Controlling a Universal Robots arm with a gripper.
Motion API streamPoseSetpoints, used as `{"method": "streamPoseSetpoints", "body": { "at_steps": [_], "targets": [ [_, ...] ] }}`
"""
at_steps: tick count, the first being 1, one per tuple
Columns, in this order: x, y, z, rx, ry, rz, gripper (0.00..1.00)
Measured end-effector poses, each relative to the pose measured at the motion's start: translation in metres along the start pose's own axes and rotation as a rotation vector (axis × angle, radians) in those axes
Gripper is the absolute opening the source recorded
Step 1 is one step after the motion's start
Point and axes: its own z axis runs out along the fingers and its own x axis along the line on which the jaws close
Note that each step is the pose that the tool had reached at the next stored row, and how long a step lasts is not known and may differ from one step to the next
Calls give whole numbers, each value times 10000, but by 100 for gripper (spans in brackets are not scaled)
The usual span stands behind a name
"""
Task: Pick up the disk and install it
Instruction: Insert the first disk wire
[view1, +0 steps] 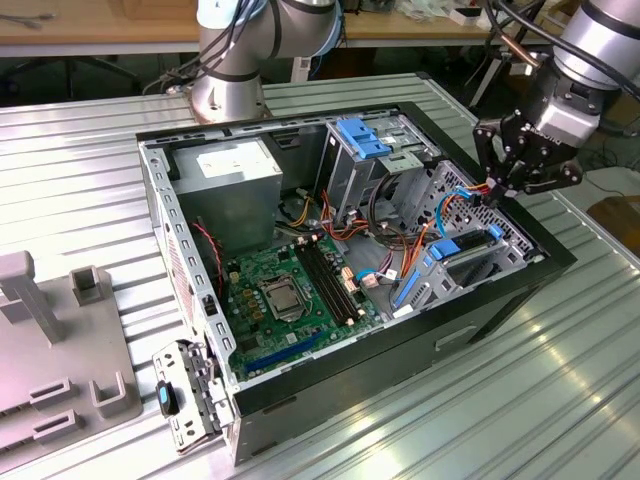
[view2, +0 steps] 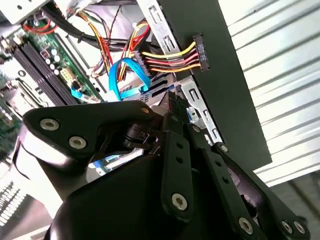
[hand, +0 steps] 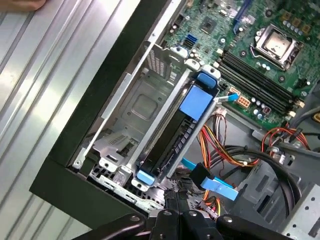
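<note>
A: Exterior view: gripper hangs over the computer case, at the case's drive-cage corner. State?
B: Clenched. Fingers drawn together, nothing visibly between them, and both wrist views agree.
A: Disk?
B: Disk sits inside the case, in the metal drive bay along the case's outer wall, with blue carrier rails around the grey body.
A: Contact?
B: Gripper tips are up at the case rim, a little way off from the disk's end. Not touching it.
A: Rest?
B: Motherboard on the case floor, coloured power cables by the bay. Case lies open side up on the ribbed tabletop.
</note>
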Motion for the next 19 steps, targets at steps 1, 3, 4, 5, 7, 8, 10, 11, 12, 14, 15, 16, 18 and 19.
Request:
{"method": "streamPoseSetpoints", "body": {
  "at_steps": [1, 3, 4, 5, 7, 8, 10, 11, 12, 14, 15, 16, 18, 19],
  "targets": [
    [0, 0, 0, 0, -9, -176, 11],
    [-7, -8, 0, 20, -8, -456, 11],
    [-20, -22, -2, 40, 6, -458, 11],
    [-39, -38, -8, 57, 20, -458, 11],
    [-78, -67, -18, 85, 45, -461, 11],
    [-99, -80, -24, 101, 60, -460, 11],
    [-132, -103, -33, 134, 84, -462, 11],
    [-154, -118, -41, 152, 97, -462, 11],
    [-167, -127, -51, 157, 103, -463, 11],
    [-201, -150, -81, 175, 116, -463, 11],
    [-211, -158, -93, 183, 121, -463, 11],
    [-224, -168, -116, 189, 128, -464, 11],
    [-239, -178, -134, 193, 127, -535, 11],
    [-239, -178, -135, 193, 123, -656, 11]
  ]
}}
